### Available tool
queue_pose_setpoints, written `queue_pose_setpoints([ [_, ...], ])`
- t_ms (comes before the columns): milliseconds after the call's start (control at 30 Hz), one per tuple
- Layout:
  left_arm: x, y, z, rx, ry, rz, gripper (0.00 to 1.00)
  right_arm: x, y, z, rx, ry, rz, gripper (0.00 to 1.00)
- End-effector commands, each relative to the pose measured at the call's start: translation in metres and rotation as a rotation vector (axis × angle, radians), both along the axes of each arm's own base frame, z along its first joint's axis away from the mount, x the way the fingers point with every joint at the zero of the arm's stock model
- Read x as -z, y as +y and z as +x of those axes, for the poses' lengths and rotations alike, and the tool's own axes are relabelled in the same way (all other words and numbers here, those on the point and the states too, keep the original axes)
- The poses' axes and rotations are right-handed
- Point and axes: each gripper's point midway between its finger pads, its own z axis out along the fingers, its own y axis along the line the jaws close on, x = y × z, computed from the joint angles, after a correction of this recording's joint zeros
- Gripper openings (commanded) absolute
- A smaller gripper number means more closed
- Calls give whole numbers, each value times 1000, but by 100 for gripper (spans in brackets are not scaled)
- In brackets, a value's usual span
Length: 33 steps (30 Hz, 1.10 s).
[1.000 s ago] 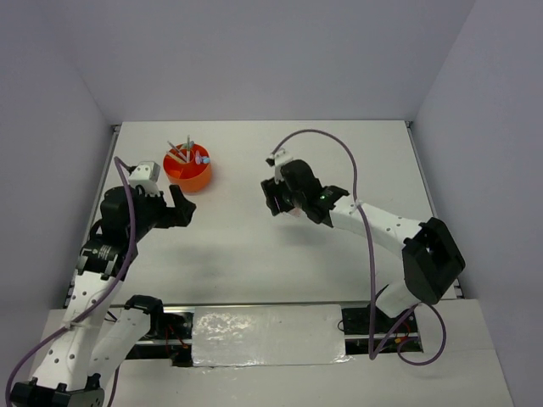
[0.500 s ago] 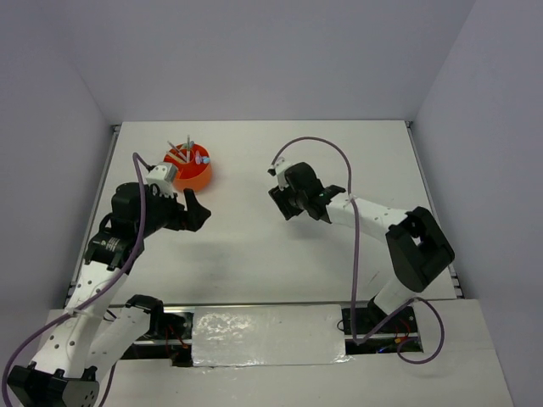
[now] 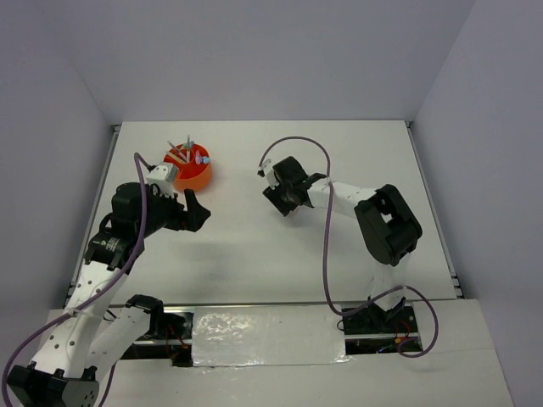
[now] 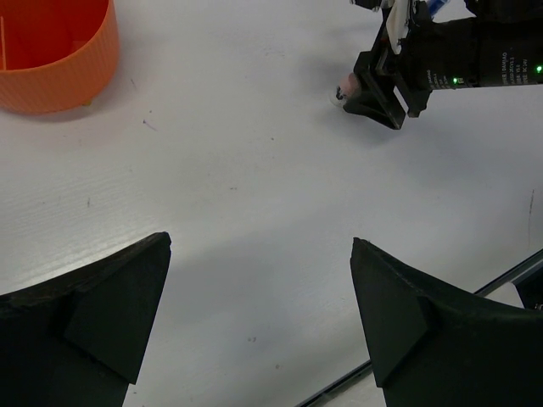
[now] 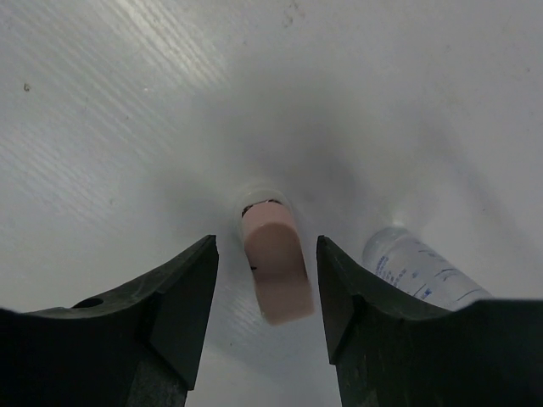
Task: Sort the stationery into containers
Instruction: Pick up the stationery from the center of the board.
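The round orange organizer (image 3: 197, 180) stands at the back left with several pens and marker pieces (image 3: 188, 153) in it; its wall also shows in the left wrist view (image 4: 59, 59). My right gripper (image 3: 280, 199) is down at the table's middle, open, its jaws (image 5: 266, 243) on either side of the pink eraser block (image 5: 276, 259) with a gap on each side. A small clear bottle (image 5: 416, 267) lies just right of the right finger. My left gripper (image 3: 193, 212) hovers open and empty (image 4: 259, 246) in front of the organizer.
In the left wrist view the right gripper (image 4: 382, 85) shows at the far right with the eraser's pink tip (image 4: 345, 84) at its jaws. White table; grey walls at back and sides. The metal front rail (image 3: 263, 305) runs along the near edge.
My right gripper has moved left and down over the eraser, its arm folding in. My left gripper shifted slightly right a second ago and has stayed still since.
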Motion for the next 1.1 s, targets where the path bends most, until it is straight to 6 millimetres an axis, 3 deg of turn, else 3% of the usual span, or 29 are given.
queue_pose_setpoints([
  [0, -12, -3, 2, 20, -55, -1, 99, -4, 0, -5, -32, 24, 0, 57],
  [67, -12, -3, 2, 20, -53, -1, 99, -1, -4, -10, -27, 51, -12, 57],
  [133, -11, -2, 2, 19, -51, 0, 99, 7, -7, -16, -30, 82, -33, 50],
  [167, -11, -3, 2, 20, -50, 0, 99, 11, -8, -18, -28, 93, -39, 40],
  [267, -12, -2, 2, 17, -51, -1, 99, 16, -7, -24, -51, 126, -28, 24],
  [367, -12, -4, 2, 25, -51, -8, 99, 6, 1, -31, -81, 125, 30, 5],
  [433, -18, -11, -1, 55, -51, -37, 99, -16, 17, -34, -125, 87, 135, 4],
  [467, -22, -17, -4, 78, -44, -75, 99, -41, 21, -45, -146, 54, 220, 3],
  [500, -25, -26, -8, 121, -39, -114, 99, -60, 40, -64, -241, 74, 348, 3],
  [533, -32, -41, -20, 217, -31, -176, 99, -89, 55, -69, -312, 10, 465, 3],
  [600, -42, -53, -25, 243, -11, -281, 99, -135, 66, -118, -454, 18, 681, 3],
  [633, -47, -56, -28, 247, -8, -309, 99, -159, 72, -125, -514, -49, 758, 4],
  [667, -54, -60, -28, 230, 4, -364, 99, -173, 71, -145, -557, -62, 796, 4],
  [867, -69, -77, -35, 201, 39, -537, 99, -220, 84, -195, -636, -179, 889, 4],
  [967, -86, -101, -61, 411, -37, -587, 99, -243, 87, -224, -738, -144, 989, 7],
  [1000, -103, -108, -68, 508, -142, -599, 99, -252, 87, -233, -767, -113, 1023, 8],
  [1067, -102, -115, -84, 636, -182, -581, 99, -260, 88, -240, -791, -76, 1038, 8],
])
